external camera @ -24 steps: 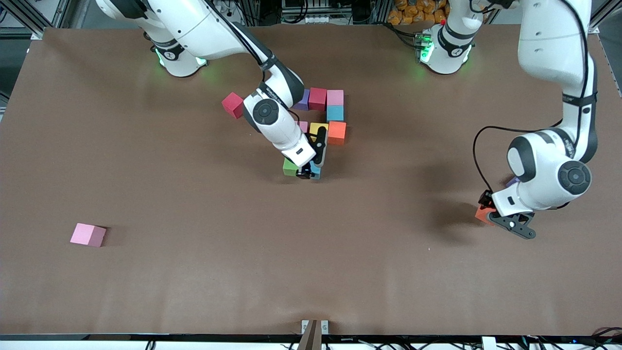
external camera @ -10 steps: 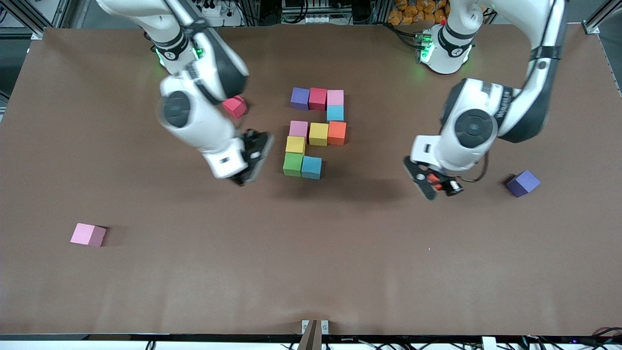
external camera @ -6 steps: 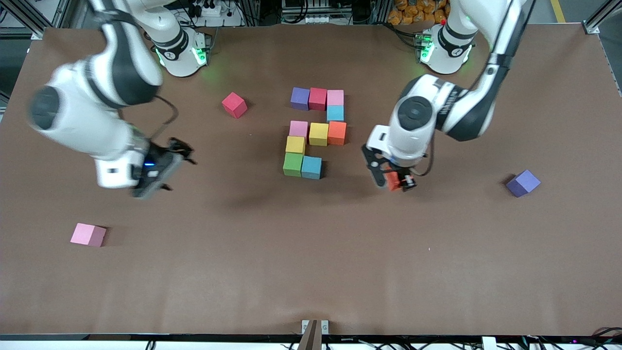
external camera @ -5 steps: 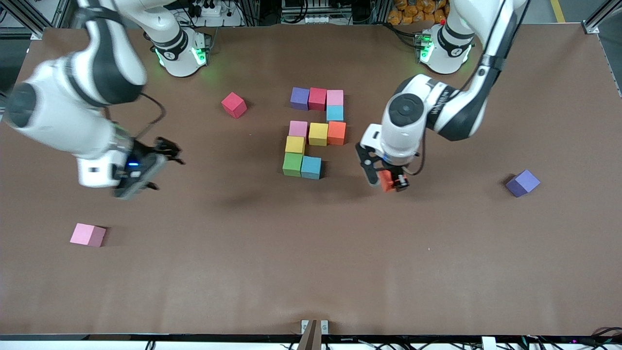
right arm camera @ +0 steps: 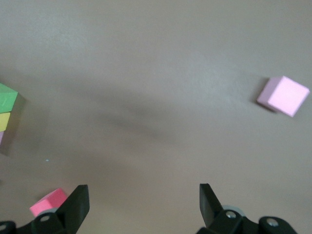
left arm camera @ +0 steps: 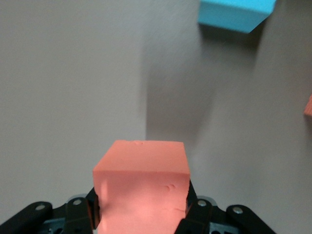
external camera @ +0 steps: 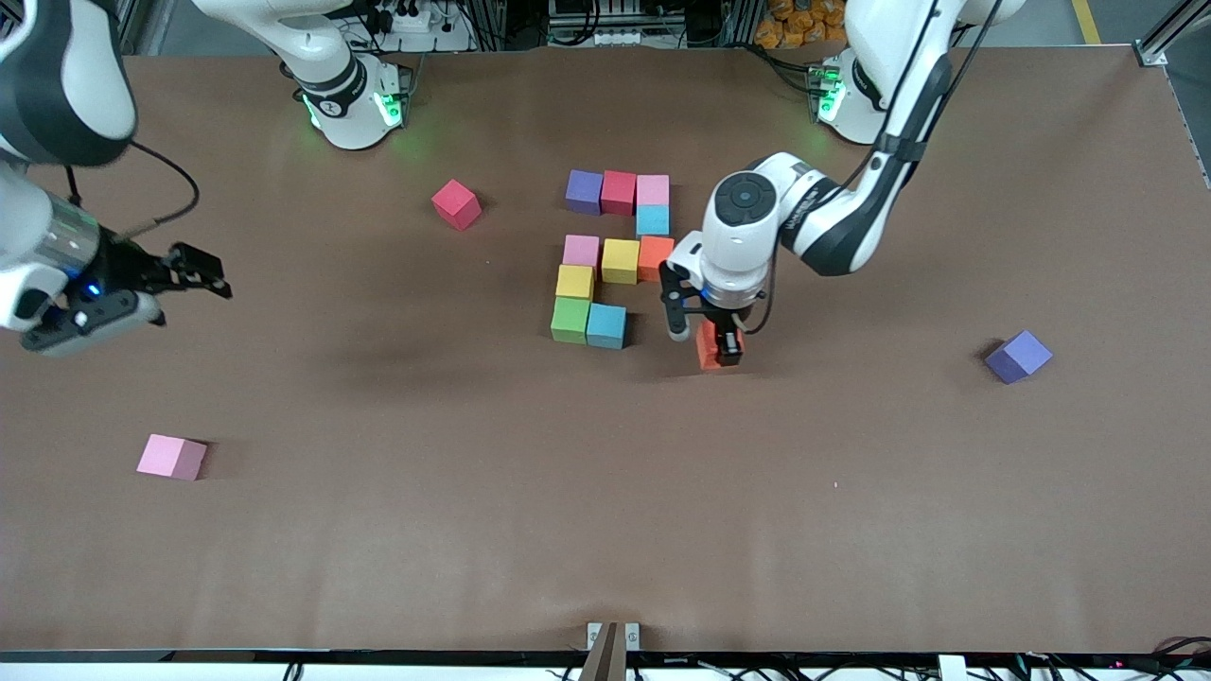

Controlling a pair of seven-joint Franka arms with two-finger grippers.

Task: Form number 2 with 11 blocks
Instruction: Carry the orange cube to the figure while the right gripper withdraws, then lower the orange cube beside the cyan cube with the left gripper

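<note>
Ten blocks (external camera: 615, 255) are sitting together mid-table in the front view: purple, red and pink in the row nearest the bases, light blue under the pink, then pink, yellow and orange, then yellow, then green and light blue (external camera: 605, 325). The left gripper (external camera: 705, 334) is pinching an orange block (external camera: 707, 347) over bare table beside that light blue one, toward the left arm's end. The right gripper (external camera: 185, 287) is hanging spread at the right arm's end. Loose red (external camera: 456, 203), pink (external camera: 170, 457) and purple (external camera: 1018, 357) blocks are lying apart. The left wrist view is showing the orange block (left arm camera: 141, 187) clamped between the fingers (left arm camera: 92, 209). The right wrist view is showing fingers (right arm camera: 78, 204) parted over table, the pink block (right arm camera: 283, 95) well off.
</note>
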